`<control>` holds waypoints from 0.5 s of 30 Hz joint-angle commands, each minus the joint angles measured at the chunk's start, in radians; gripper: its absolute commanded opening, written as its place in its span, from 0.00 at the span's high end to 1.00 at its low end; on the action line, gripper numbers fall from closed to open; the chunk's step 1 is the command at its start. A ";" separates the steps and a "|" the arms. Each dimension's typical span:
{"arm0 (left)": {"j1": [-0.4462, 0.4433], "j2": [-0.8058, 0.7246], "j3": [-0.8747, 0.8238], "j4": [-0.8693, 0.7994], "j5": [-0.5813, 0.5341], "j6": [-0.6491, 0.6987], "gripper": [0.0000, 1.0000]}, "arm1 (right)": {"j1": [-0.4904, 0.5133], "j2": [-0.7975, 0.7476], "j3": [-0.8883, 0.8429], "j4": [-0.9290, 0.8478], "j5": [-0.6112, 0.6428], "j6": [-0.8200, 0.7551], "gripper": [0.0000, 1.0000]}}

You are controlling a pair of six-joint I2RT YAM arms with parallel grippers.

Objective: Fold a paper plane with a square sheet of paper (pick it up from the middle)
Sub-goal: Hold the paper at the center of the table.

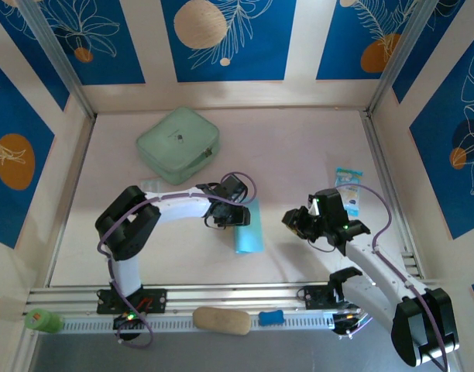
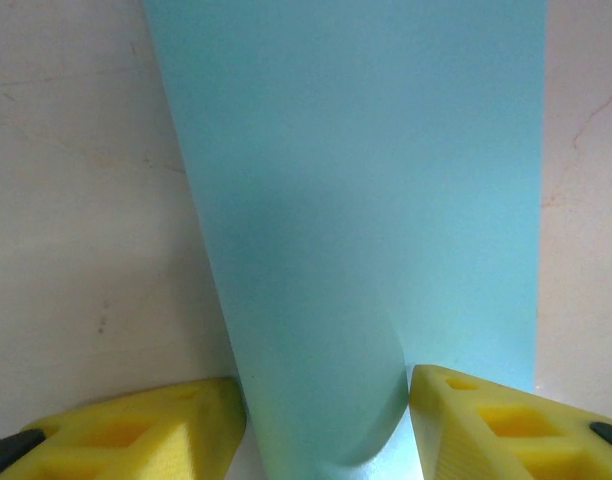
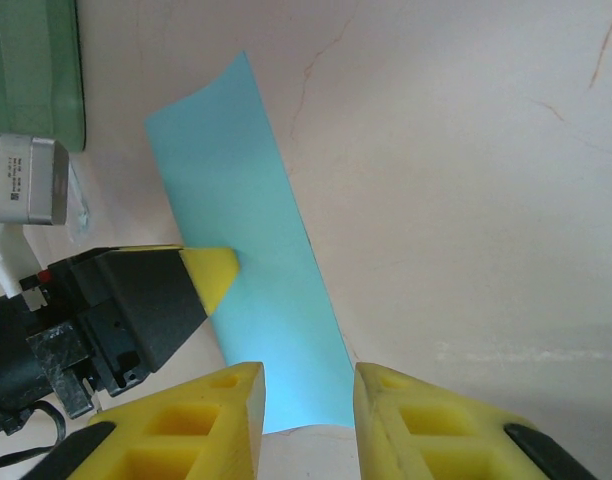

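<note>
1. Risk, spring-back: the square sheet of paper (image 2: 366,200) ends in a soft, rounded fold, not a pressed crease. If the left gripper (image 2: 326,400) lifts off or slips, the thin paper would likely reopen.
2. Risk, skew: a nudge from 3 o'clock could slide the sheet on the smooth table (image 1: 314,147), misaligning its edges before creasing.
3. Left gripper: jaws roughly half apart, flanking the rounded fold. One fingertip (image 3: 218,272) rests on the paper. I cannot tell whether it pinches.
4. Right gripper (image 1: 293,221): jaws narrowly parted, holding nothing, apart from the sheet at the gripper's 9 o'clock.
5. Sheet: light cyan, doubled into a narrow strip running 12 to 6 mid-table. The mint-green case (image 1: 179,143) is at its 11 o'clock. No dart shape yet.
</note>
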 commanded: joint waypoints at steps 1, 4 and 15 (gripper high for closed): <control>0.008 0.087 -0.030 -0.009 -0.057 0.012 0.47 | -0.003 0.008 -0.016 0.000 -0.035 -0.008 0.71; 0.008 0.088 -0.029 -0.010 -0.058 0.015 0.47 | -0.003 0.011 -0.019 0.004 -0.038 -0.009 0.71; 0.008 0.089 -0.030 -0.008 -0.055 0.015 0.47 | 0.001 0.055 -0.022 0.051 -0.083 -0.013 0.73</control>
